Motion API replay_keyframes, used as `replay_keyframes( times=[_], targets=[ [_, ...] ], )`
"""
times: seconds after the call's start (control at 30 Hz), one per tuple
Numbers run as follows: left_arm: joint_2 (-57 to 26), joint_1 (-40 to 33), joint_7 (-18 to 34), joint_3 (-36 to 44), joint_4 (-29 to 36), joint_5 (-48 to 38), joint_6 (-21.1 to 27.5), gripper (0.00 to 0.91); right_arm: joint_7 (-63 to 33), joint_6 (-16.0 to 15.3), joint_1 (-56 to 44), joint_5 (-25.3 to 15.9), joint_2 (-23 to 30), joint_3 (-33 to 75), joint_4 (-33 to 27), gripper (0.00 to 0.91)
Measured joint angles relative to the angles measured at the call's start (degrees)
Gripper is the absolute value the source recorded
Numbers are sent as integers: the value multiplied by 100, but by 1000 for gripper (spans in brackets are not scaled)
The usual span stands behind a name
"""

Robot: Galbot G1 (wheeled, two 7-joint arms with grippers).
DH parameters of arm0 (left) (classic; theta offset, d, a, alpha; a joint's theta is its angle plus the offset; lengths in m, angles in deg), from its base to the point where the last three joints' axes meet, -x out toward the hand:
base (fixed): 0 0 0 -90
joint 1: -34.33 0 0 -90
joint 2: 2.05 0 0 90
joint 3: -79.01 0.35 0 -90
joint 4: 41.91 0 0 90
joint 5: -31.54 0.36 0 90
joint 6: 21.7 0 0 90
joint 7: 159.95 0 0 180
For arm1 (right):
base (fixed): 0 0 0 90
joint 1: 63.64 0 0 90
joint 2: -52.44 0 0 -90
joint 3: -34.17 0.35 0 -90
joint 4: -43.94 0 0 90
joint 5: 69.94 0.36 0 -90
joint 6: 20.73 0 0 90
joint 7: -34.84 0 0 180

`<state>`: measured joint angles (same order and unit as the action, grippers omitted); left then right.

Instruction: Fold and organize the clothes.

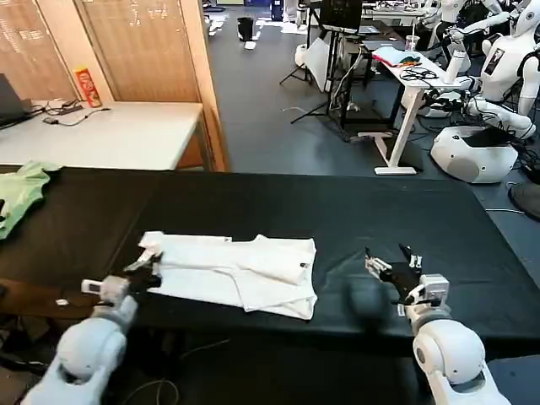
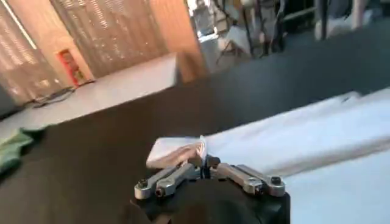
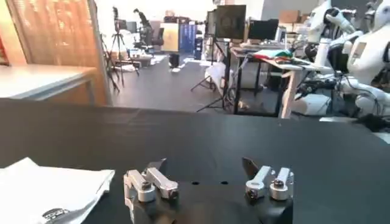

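Closest to the head camera sit the two white forearms, and the left gripper (image 1: 145,268) is the one at work: its jaws are pinched together on the left end of the white T-shirt (image 1: 245,274), where the left wrist view shows a small wad of cloth (image 2: 177,152) bunched up between the fingertips. That hold makes sense for folding, since a grip at the very end lets the arm carry the cloth over the rest of the shirt. The shirt lies partly folded toward the near edge of the black tabletop (image 1: 337,211), left of centre, its layers overlapping and its right end loose and a little rumpled (a small dark print can be made out on the upward side). The right gripper (image 1: 391,264) rests low over bare tabletop, apart from the shirt's right edge, with its jaws spread wide and nothing between them; it appears to be waiting, placed where it could reach the free end if a second hold is wanted. A light green garment (image 1: 18,194) lies at the far left of the tabletop, well clear of the shirt, so it should not get caught up in the fold.
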<state>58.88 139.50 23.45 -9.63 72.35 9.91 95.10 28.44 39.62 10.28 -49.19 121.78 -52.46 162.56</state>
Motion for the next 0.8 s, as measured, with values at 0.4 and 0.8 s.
replay_keyframes(
  times=[0.4,0.8],
  targets=[
    [828,-301,151,1267,438,-1115,356,0,31,39,-121,-130,116,73,-42,878],
    [1704,-446,127,1796,145,-861,212,0,45,52,-181,-172,132,70,-41,878]
  ],
)
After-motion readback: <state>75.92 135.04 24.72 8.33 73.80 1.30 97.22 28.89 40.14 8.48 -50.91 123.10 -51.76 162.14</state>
